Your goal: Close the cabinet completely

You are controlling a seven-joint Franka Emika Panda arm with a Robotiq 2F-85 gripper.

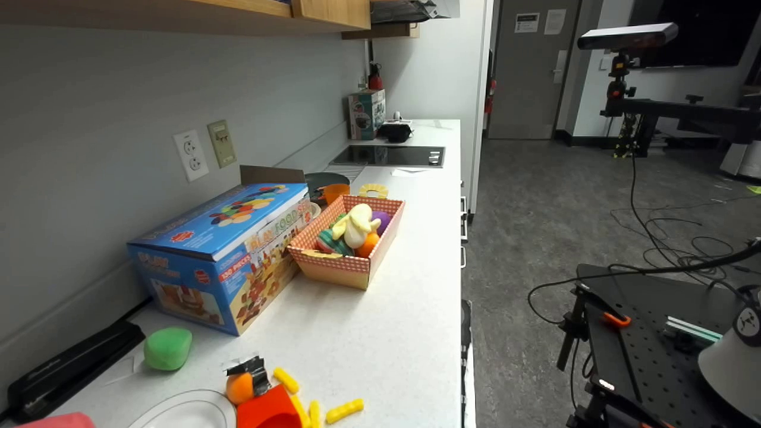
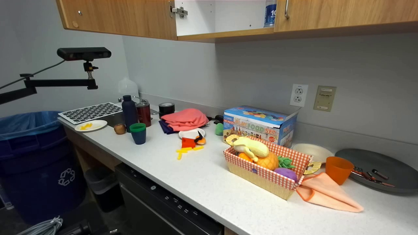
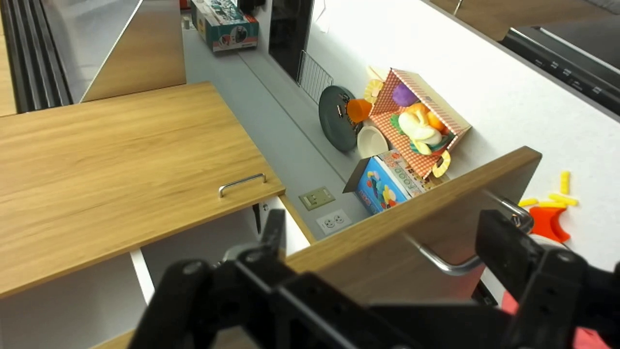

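The wooden overhead cabinet has one door swung wide open on its hinge, so the white inside shows in an exterior view. In the wrist view the open door runs diagonally between my gripper's spread fingers. One finger is on the side of the cabinet's inside; the other is on the handle side and hides part of the silver handle. My gripper is open; I cannot tell whether a finger touches the door. The neighbouring door is closed. My gripper shows in neither exterior view.
Below, the counter holds a blue play food box, a checkered basket of toy food, an orange cup and a dark plate. A bottle stands inside the cabinet. A camera arm stands at the left.
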